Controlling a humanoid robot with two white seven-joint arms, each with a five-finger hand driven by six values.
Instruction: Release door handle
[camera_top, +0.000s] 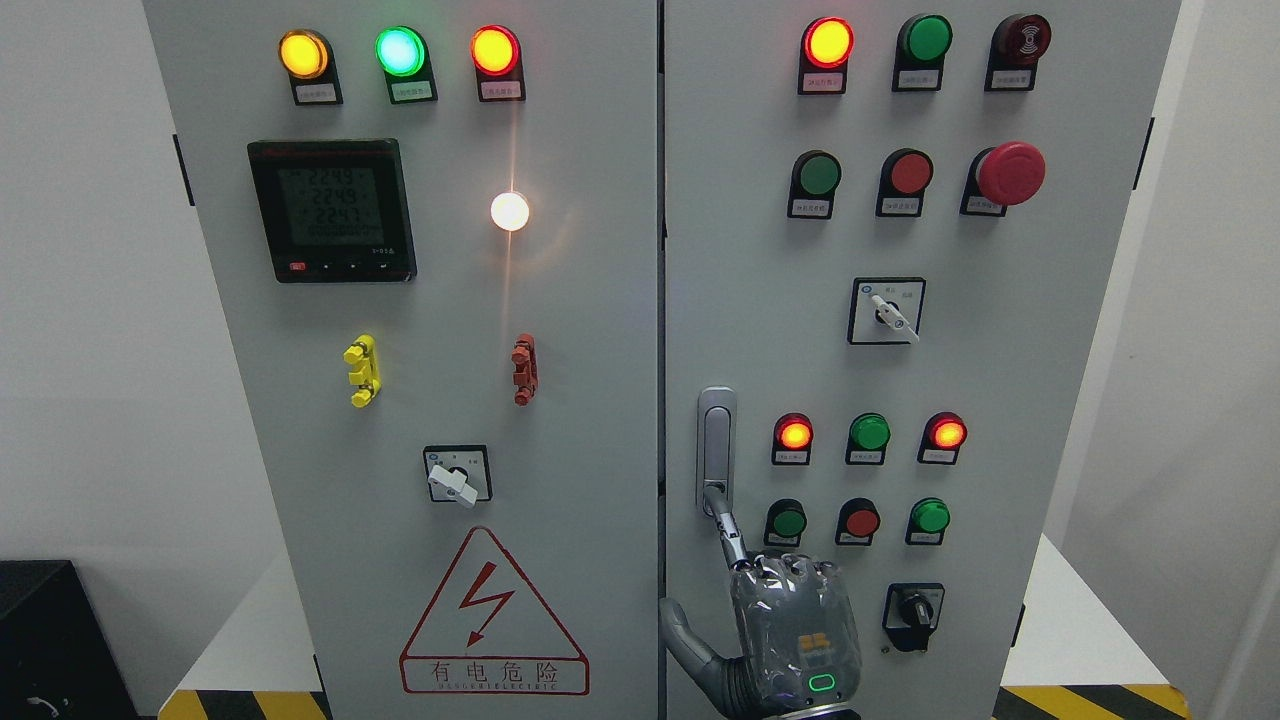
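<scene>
The silver door handle (716, 440) stands upright on the left edge of the cabinet's right door (1050, 400). My right hand (790, 625) comes up from the bottom edge just below it, its back toward the camera. Its index finger (728, 530) is stretched upward and its tip touches the handle's lower end. The other fingers are curled into the palm and the thumb (685, 630) sticks out to the left. The hand is not wrapped around the handle. My left arm is out of view.
Both grey cabinet doors look shut, with the seam (661, 300) between them. Lit lamps, push buttons and rotary switches (912, 610) crowd the right door near my hand. The left door carries a meter (332, 210) and a warning triangle (493, 615).
</scene>
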